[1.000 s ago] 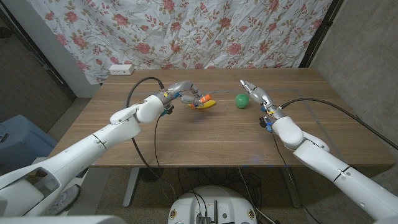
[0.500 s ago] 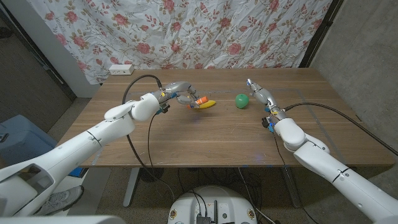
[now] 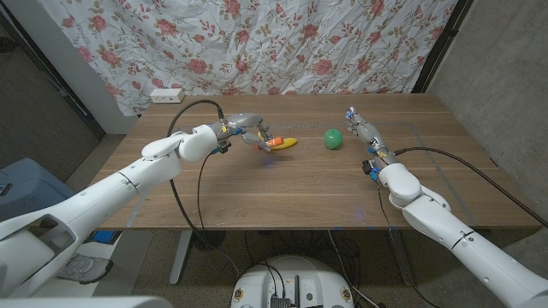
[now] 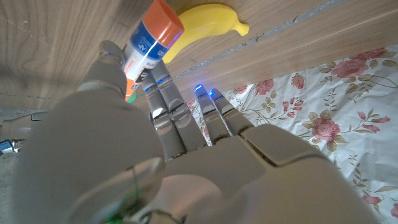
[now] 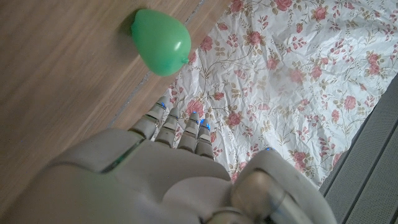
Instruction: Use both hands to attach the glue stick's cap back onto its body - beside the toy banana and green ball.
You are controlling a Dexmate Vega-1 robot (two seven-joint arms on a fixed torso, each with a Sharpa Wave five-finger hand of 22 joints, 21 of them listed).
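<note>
The glue stick (image 3: 272, 143) has a white and blue label and an orange cap, which sits on the body. My left hand (image 3: 248, 130) pinches its lower end between thumb and fingers, low over the table; in the left wrist view the glue stick (image 4: 151, 38) points up from my left hand (image 4: 168, 149). Just beyond it lies the yellow toy banana (image 3: 286, 143) (image 4: 202, 22). The green ball (image 3: 333, 138) (image 5: 161, 40) rests to its right. My right hand (image 3: 360, 127) (image 5: 155, 174) hovers right of the ball, fingers straight and holding nothing.
A white power strip (image 3: 165, 95) lies at the table's back left corner. A floral curtain (image 3: 282, 43) hangs behind the wooden table (image 3: 282, 188). Black cables loop above both forearms.
My left hand has lowered the glue stick slightly toward the table by the banana. My right hand has drawn back to the right, away from the green ball.
</note>
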